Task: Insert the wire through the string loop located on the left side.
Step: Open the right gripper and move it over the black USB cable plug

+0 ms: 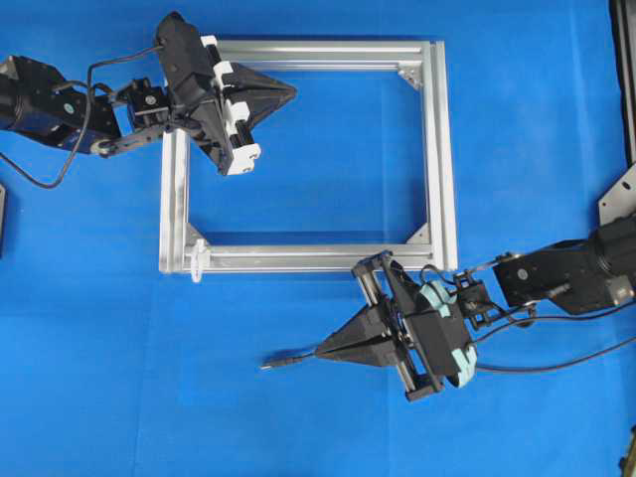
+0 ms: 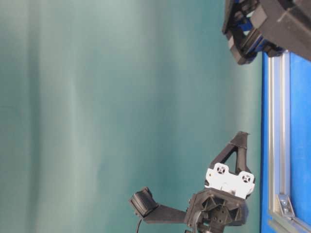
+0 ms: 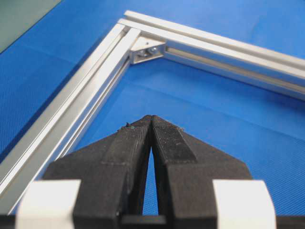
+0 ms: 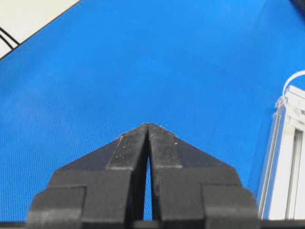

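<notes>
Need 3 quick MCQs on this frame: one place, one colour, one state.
1. In the overhead view, the string loop sits at which corner of the frame?
A. upper right
B. lower left
C. upper left

2. What colour is the table cover?
A. blue
B. grey
C. green

3. How is the left gripper?
A. wide open
B. shut on the frame
C. shut, holding nothing

Key:
1. B, as the whitish loop sticks out at the lower-left corner.
2. A, as the cover is blue in the overhead and both wrist views.
3. C, as the left wrist view shows its tips meeting with nothing between them.
</notes>
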Tool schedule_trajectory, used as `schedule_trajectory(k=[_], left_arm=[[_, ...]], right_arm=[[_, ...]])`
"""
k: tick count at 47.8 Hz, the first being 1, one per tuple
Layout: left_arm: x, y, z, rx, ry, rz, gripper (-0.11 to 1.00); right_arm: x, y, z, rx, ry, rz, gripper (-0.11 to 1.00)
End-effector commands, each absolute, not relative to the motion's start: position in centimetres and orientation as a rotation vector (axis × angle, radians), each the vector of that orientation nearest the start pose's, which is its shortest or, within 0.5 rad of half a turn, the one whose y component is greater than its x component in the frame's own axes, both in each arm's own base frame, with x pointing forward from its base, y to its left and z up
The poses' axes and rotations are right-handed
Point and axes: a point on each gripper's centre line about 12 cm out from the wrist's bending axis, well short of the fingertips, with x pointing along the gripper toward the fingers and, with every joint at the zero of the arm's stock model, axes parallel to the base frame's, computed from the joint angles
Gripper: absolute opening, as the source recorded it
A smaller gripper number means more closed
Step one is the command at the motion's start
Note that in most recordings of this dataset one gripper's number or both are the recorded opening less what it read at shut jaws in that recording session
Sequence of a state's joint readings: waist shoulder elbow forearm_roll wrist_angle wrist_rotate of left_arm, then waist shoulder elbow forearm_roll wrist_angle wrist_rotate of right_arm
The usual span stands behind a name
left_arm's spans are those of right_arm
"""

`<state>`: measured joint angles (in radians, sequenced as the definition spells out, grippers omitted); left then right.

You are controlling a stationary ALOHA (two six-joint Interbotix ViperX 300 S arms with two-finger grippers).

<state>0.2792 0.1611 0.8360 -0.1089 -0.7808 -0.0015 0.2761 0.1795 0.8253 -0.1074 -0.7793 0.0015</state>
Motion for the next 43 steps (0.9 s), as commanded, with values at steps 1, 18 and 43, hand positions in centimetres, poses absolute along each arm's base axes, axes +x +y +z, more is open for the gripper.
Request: schedule_trajectory(k=[1, 18, 43], left_arm=[[36.84, 11.18, 15.47, -0.072, 0.169, 0.341, 0.00], [36.81, 11.28, 15.53, -0.072, 0.168, 0.342, 0.00], [36.65, 11.36, 15.50, -0.075, 0.170, 0.346, 0.00]], right_arm=[[36.95, 11.87, 15.14, -0.080, 0.166, 0.367, 0.01], [37.27, 11.94, 15.09, -0.035, 0.245, 0.356, -0.01], [37.12, 12.08, 15.00, 0.066, 0.263, 0.321, 0.85]])
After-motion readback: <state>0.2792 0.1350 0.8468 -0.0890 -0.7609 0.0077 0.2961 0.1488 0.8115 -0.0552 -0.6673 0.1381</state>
